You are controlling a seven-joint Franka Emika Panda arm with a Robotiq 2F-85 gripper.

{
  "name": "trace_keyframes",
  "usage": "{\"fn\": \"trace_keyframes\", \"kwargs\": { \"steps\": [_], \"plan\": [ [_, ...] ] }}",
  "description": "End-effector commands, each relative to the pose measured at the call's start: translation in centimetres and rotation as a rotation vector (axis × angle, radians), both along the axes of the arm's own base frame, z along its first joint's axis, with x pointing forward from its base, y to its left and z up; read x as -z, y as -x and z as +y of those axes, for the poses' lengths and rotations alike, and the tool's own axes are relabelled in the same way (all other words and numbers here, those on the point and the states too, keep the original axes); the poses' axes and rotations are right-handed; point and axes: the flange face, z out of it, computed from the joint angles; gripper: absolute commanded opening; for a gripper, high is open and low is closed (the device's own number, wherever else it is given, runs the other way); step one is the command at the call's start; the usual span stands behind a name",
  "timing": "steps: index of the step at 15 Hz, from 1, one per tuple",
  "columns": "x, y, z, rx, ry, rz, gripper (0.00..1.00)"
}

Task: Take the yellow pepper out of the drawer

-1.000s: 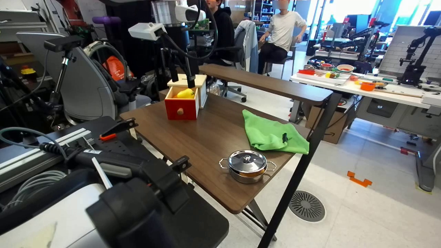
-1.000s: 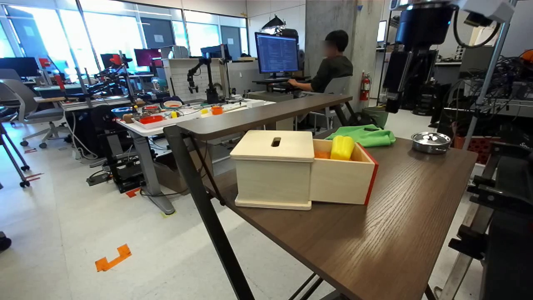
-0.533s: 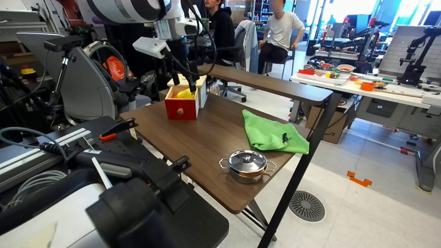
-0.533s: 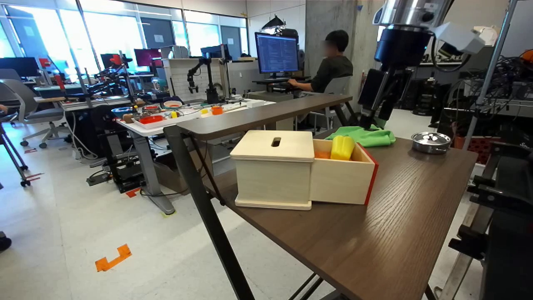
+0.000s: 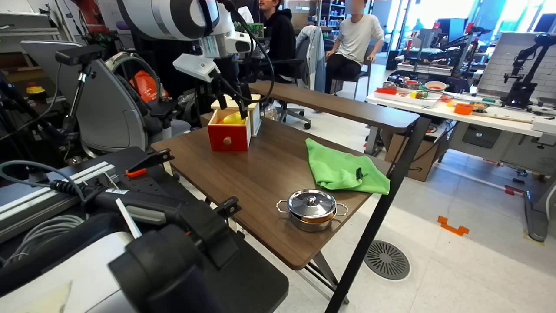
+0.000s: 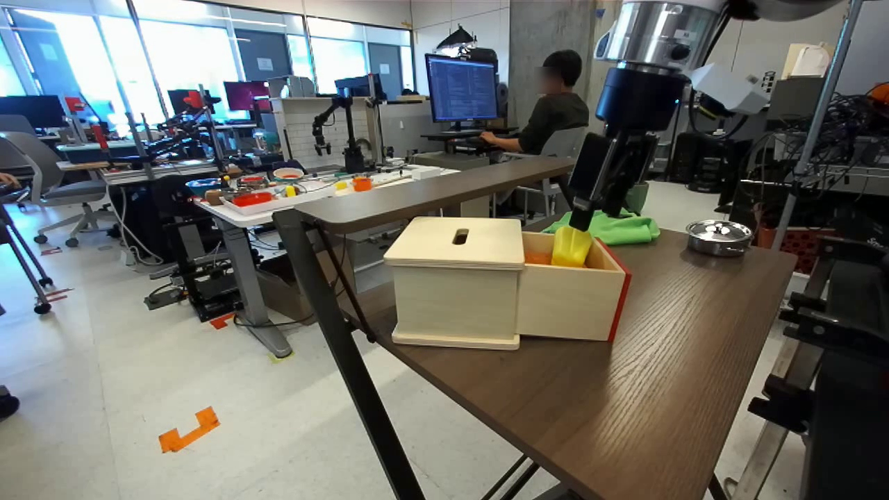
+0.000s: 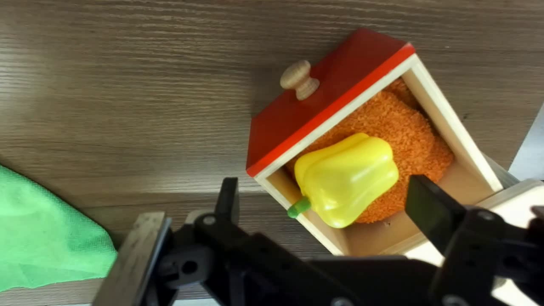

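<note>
The fingers (image 7: 433, 214) stand wide apart above the yellow pepper (image 7: 346, 178), holding nothing. The pepper lies on its side on an orange cloth (image 7: 412, 140) inside the open drawer (image 7: 346, 70). The drawer juts from a pale wooden box (image 6: 455, 305) on the brown desk (image 6: 660, 375). Farther along the desk lies a green cloth (image 6: 632, 229), with a lidded steel pot (image 6: 719, 239) near it. Well beyond, someone (image 6: 558, 114) sits at a monitor (image 6: 462, 90).

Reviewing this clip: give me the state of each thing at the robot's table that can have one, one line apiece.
Drawer: pulled open
Pepper: lying in the drawer, not gripped
Orange cloth: bunched in the drawer
Hand: open, holding nothing
Pot: lid on
Green cloth: rumpled, on the table
</note>
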Motion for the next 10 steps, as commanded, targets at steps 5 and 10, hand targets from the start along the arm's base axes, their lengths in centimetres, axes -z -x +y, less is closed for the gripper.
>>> {"fn": "trace_keyframes", "kwargs": {
  "steps": [5,10],
  "plan": [
    [1.5,-1.7,1.0,-0.034,-0.039,0.017,1.0],
    [2.7,-3.4,0.0,-0.03,-0.039,0.034,0.51]
  ]
}}
